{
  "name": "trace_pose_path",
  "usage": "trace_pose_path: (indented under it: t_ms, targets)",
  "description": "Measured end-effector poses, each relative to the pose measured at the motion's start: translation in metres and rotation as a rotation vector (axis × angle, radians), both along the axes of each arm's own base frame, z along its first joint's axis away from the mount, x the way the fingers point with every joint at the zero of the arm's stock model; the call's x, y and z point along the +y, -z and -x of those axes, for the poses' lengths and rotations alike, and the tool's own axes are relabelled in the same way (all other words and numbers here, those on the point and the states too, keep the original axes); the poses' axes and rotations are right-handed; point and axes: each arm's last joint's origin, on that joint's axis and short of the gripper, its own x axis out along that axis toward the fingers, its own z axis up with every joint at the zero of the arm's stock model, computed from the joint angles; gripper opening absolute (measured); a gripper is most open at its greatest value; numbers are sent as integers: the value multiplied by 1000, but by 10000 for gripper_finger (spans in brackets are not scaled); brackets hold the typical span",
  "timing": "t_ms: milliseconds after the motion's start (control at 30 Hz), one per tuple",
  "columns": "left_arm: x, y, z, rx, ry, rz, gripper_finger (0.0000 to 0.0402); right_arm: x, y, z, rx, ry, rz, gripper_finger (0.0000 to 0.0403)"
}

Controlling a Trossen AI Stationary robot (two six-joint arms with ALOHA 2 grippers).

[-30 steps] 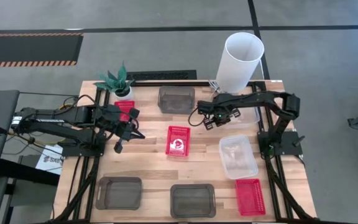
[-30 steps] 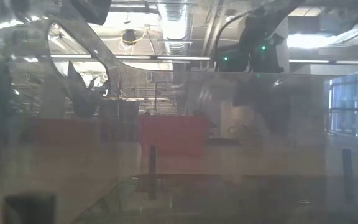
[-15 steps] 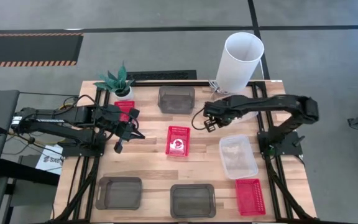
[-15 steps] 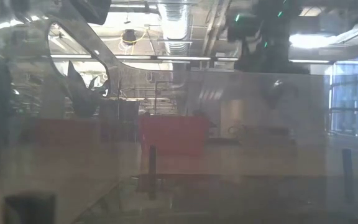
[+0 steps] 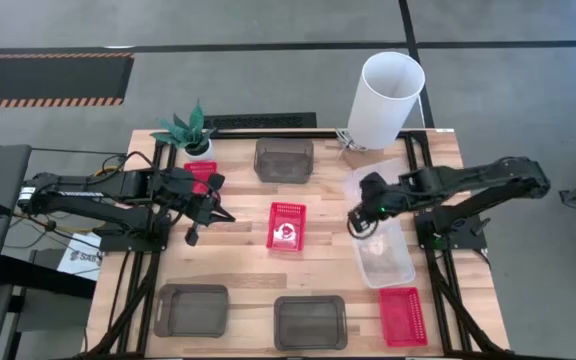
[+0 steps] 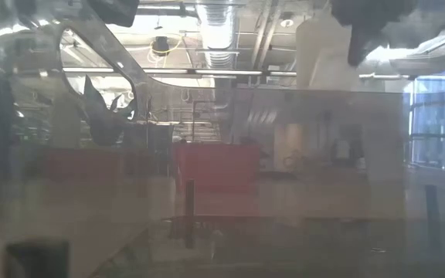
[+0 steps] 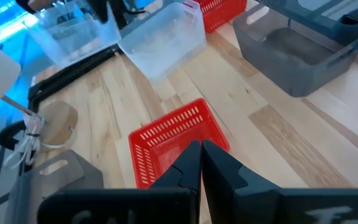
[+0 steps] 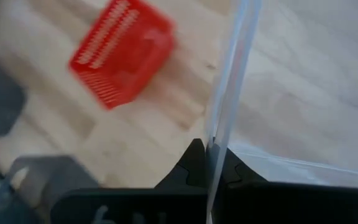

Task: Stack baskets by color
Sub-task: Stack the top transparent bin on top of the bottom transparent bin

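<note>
Right hand [image 5: 357, 222] pinching tilted clear basket [image 5: 368, 180] wall

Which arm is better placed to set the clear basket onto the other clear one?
Right: the right gripper is shut on a clear basket's wall, above the second clear basket.

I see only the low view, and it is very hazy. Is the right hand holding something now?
Observer: Yes. In the right wrist view the right hand is shut on the wall of a clear basket.
Operator: Where is it over the table?
Observer: The high view shows it at the right side of the table, partly over a second clear basket lying there.
Operator: And the left hand?
Observer: The left hand is shut and empty, with a red basket just ahead of it.
</note>
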Motion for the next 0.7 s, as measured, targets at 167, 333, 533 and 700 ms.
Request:
trace_pose_path:
  t_ms: [167, 333, 533, 700]
  targets:
    - [0, 2, -8, -4, 0, 0, 0, 25, -5, -4, -86, -167, -1, 3]
    - [0, 11, -19, 43, 10, -17, 0, 36, 0, -6, -74, -49, -110, 2]
    - [1, 17, -29, 49, 3, -64, 0, 39, -11, -6, 12, 3, -125, 2]
    - [2, 15, -34, 7, -15, -84, 0, 37, -34, -8, 159, 18, -13, 1]
